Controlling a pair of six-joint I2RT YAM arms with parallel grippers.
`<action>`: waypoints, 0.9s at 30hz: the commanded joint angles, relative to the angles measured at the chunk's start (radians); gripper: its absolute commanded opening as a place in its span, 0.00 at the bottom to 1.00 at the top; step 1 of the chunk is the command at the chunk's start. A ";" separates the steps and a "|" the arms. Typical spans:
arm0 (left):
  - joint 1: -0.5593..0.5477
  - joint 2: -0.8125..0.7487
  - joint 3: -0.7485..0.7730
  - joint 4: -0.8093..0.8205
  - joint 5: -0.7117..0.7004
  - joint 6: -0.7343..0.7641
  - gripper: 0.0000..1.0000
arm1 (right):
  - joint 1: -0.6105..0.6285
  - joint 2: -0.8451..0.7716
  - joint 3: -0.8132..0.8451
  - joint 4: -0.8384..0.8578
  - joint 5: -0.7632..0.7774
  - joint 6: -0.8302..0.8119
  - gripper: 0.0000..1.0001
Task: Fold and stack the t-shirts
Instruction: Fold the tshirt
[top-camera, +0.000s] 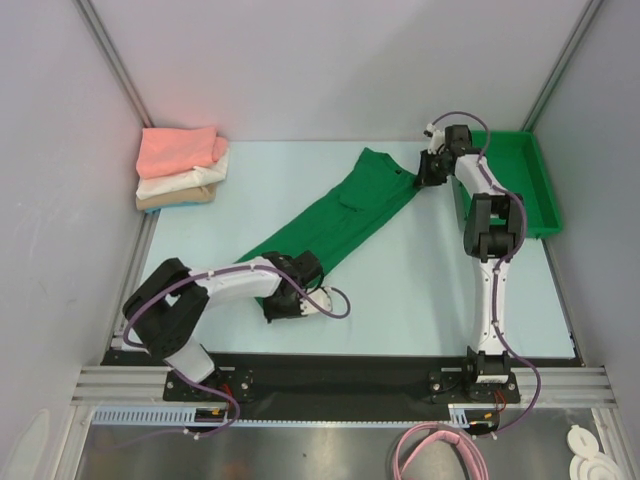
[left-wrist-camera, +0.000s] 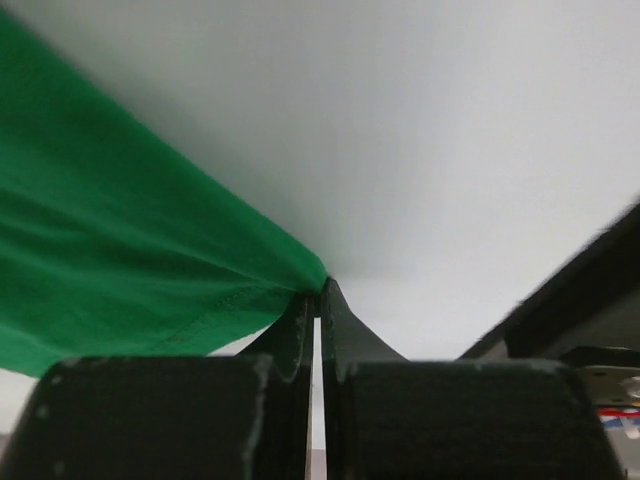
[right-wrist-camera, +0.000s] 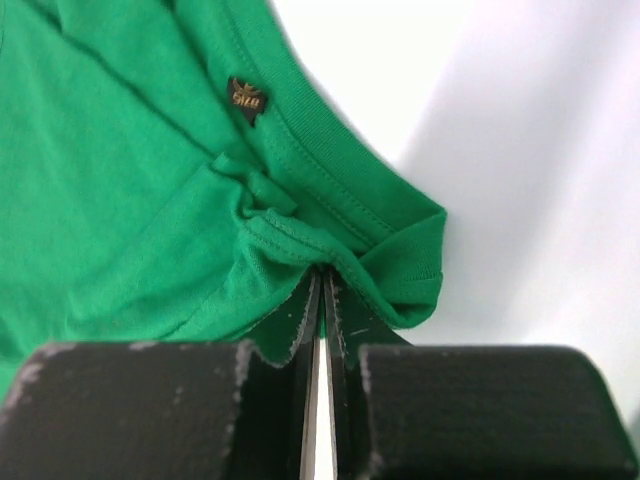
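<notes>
A dark green t-shirt (top-camera: 340, 215) is stretched in a long diagonal band across the table, from the near left to the far right. My left gripper (top-camera: 292, 296) is shut on its near hem corner (left-wrist-camera: 290, 275). My right gripper (top-camera: 424, 172) is shut on the collar end, with bunched collar cloth (right-wrist-camera: 330, 250) at its fingertips. A stack of folded t-shirts stands at the far left: salmon pink (top-camera: 180, 150) on top, white (top-camera: 185, 181) under it, then tan (top-camera: 175, 198), with blue at the bottom.
A rigid green plastic bin (top-camera: 535, 185) stands at the far right, behind my right arm. Grey walls close in the table at the left, back and right. A black rail (top-camera: 340, 378) runs along the near edge.
</notes>
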 joint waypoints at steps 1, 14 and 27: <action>-0.113 0.076 0.029 -0.003 0.328 -0.002 0.00 | 0.001 0.073 0.131 -0.035 0.055 -0.006 0.07; -0.412 0.262 0.440 -0.152 0.540 0.027 0.00 | 0.043 0.155 0.274 -0.021 0.097 -0.011 0.10; -0.441 0.414 0.860 -0.212 0.593 -0.018 0.35 | 0.053 0.130 0.277 -0.036 0.067 -0.022 0.21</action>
